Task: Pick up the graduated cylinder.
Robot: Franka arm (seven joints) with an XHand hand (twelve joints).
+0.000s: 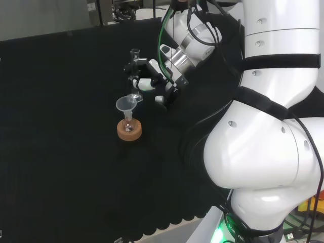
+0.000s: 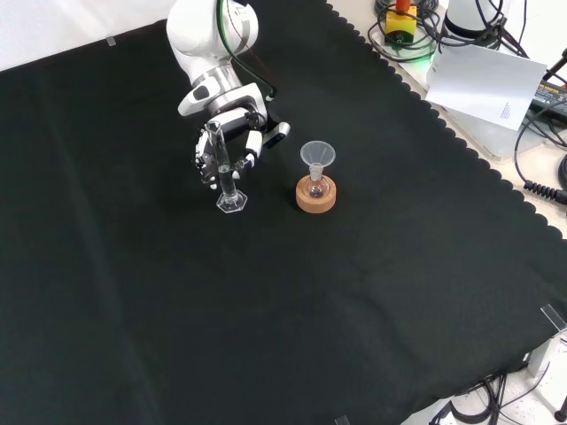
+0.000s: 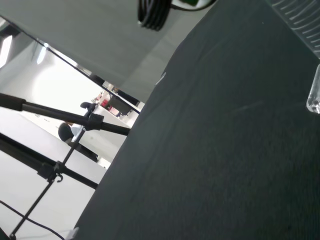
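Just left of centre in the head view, a small clear glass flask [image 1: 128, 123] stands in a round cork ring stand [image 1: 129, 130] with a clear plastic funnel [image 1: 126, 104] in its neck. Close behind it, the tall clear glass graduated cylinder [image 1: 134, 71] stands upright, the black and white hand [image 1: 152, 81] curled round its stem. In the front view's upper middle, the cylinder's hexagonal foot [image 2: 231, 203] rests on the black cloth [image 2: 354, 310], left of the flask, apart from it.

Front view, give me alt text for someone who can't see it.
The robot's hand is curled round an upright graduated cylinder whose base is at the black cloth. To the cylinder's right, a small flask with a funnel sits on a cork ring.
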